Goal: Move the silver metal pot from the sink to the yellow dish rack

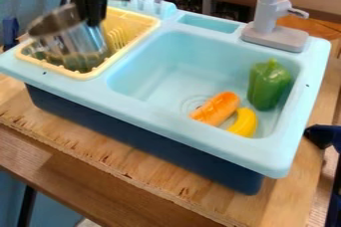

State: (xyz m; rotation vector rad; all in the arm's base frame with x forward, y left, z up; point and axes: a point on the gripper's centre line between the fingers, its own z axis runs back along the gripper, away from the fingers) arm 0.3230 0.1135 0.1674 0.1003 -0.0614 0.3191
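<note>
Metal pot [72, 42] noted tilted at the yellow drying rack [85, 75], sink's [166, 119] left edge; my gripper [94, 22] has its fingers clamped on the rim. Bell pepper [267, 85] and banana [245, 122] lie near the basin's right edge.

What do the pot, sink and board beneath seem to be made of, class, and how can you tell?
The pot: probably polished metal, given its silvery highlights. The sink: likely smooth plastic, with rounded, moulded-looking edges. The board: unpainted wood, perhaps plywood, showing grain.
</note>
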